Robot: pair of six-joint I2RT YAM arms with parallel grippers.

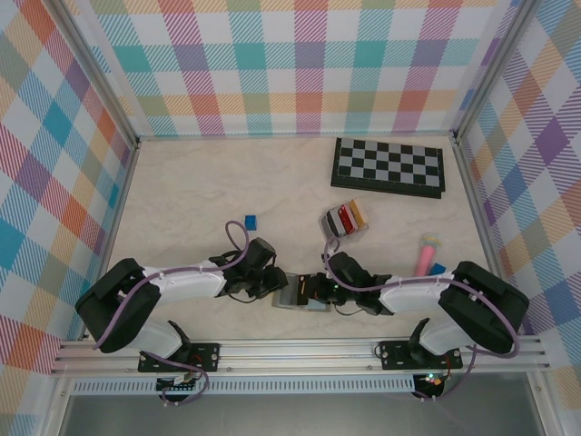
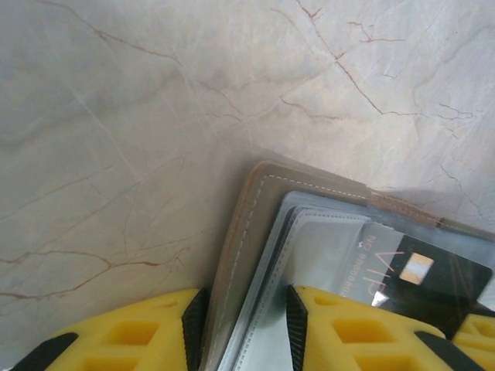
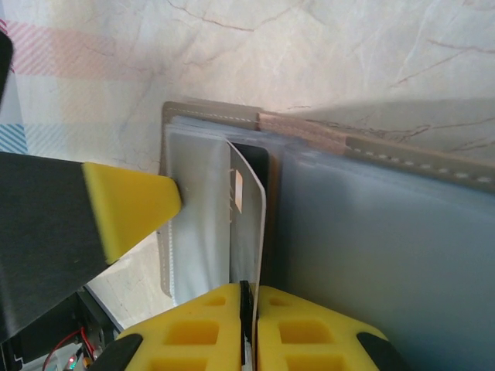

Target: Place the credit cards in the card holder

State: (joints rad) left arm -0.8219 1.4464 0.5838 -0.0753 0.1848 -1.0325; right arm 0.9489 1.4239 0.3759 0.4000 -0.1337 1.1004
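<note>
From above, your two arms fold inward, low at the table's near edge. Your left gripper (image 1: 272, 289) and right gripper (image 1: 318, 292) meet over the card holder (image 1: 297, 302). The rack of coloured cards (image 1: 345, 220) and the chessboard (image 1: 388, 166) sit well beyond. At your left wrist, the fingers (image 2: 116, 336) stand part open astride the holder's stitched edge. At your right wrist, the fingers (image 3: 309, 332) pinch a black credit card (image 3: 249, 193) edge-on, with its far end among the holder's clear sleeves.
</note>
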